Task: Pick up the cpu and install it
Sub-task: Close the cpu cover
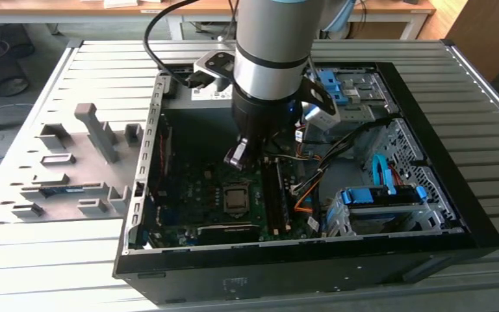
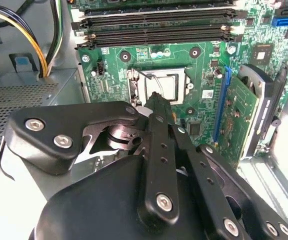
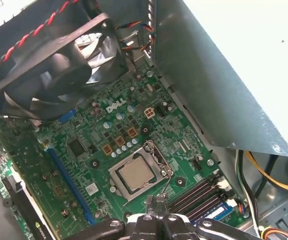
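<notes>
The cpu (image 3: 135,175) is seated flat in the motherboard socket (image 3: 156,155). The claw (image 2: 155,97) hangs directly above it, fingers pressed together and empty, inside the computer case (image 1: 457,214).

In the second wrist view the end effector (image 2: 156,100) covers one corner of the cpu (image 2: 166,86), and its fingertips overlap, so their spacing cannot be told. In the first wrist view the fan (image 3: 59,70) is cut off by the picture's edge. In the exterior view the arm hides part of the computer case's (image 1: 457,214) far inner wall.
</notes>
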